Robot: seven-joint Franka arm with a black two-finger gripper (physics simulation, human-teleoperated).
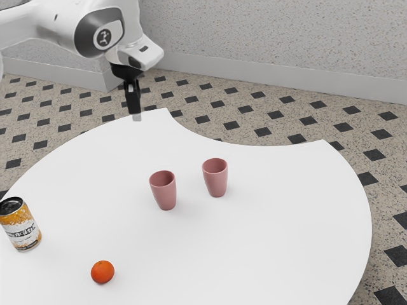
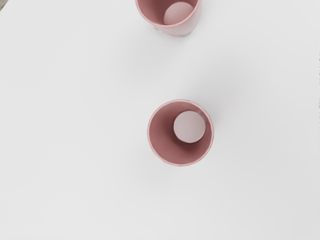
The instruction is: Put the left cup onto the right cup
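Pink, upright and mouth-up, the left cup [image 1: 163,189] and right cup [image 1: 215,176] stand apart on the table [image 1: 267,241], well below and ahead of our tool [image 1: 135,113]. It hangs high with nothing in it, likely so we can survey both cups. We cannot tell whether it is open or closed.

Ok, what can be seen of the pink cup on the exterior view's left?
This dusky pink handleless cup stands upright, mouth open, on the white round table. It tapers slightly toward its base, looks matte like plastic or ceramic, and seems empty. It stands apart from the matching pink cup beside it; only the tabletop touches it. The black gripper hangs well away.
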